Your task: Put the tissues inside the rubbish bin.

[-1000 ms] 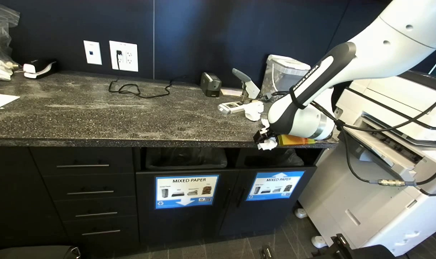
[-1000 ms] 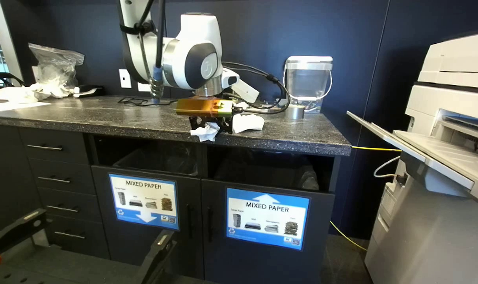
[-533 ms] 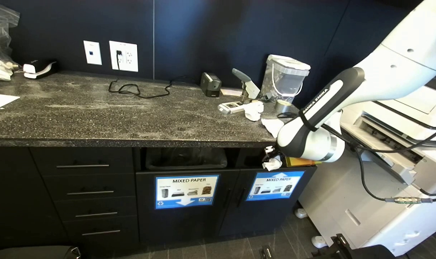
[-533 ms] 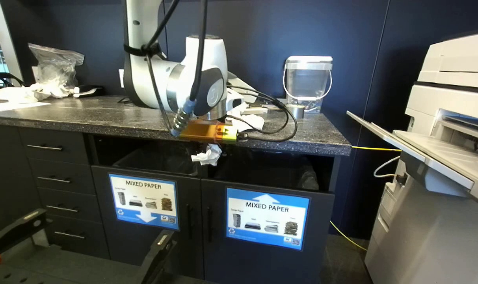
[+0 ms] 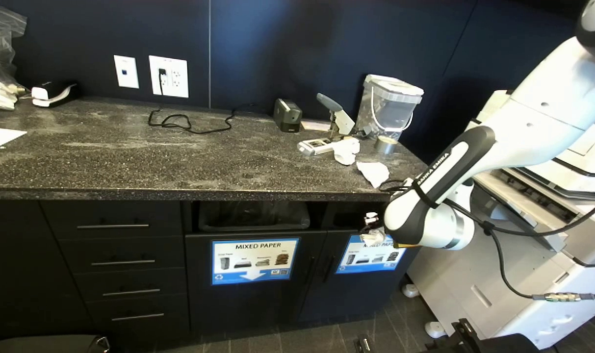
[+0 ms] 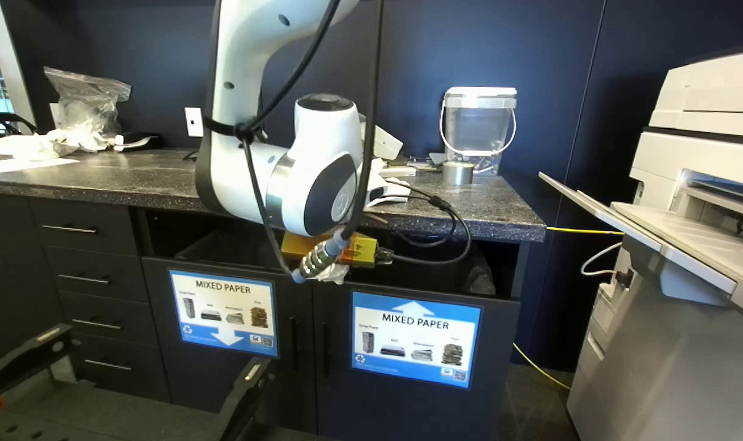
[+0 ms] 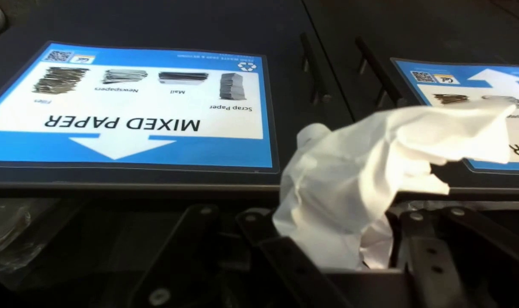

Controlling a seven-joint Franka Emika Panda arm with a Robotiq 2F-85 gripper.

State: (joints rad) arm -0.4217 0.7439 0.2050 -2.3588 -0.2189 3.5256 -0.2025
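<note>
The white-and-black jointed robot arm (image 5: pixel 528 132) stands lower than one second earlier, its working end now beneath the front edge of the dark speckled stone counter (image 5: pixel 155 162) in both exterior views. The crumpled white paper tissue (image 7: pixel 349 188) descends with it: formerly level with the counter's edge, it now overlaps, in an exterior view, the top of the blue-and-white MIXED PAPER sign (image 5: pixel 368 264) on the dark cabinet door (image 5: pixel 346 296). In an exterior view, a silver cable connector (image 6: pixel 316 260) now covers part of this tissue. On the counter, two other crumpled white tissues are unmoved: the nearer tissue (image 5: pixel 374 172), previously partly hidden by the arm, is seen whole near the front edge; the farther tissue (image 5: pixel 345 154) lies just beside a white-and-grey long-armed desk tool (image 5: pixel 345 122).

The dark two-fingered gripper (image 7: pixel 364 267) pinches the first tissue between its fingers. In the wrist view, the paper rises from between them, its upper fold bent toward the right of the view. It is outside the dark bin with a clear plastic liner (image 6: pixel 478 278), in front of the door; its depth from the door cannot be judged.
</note>
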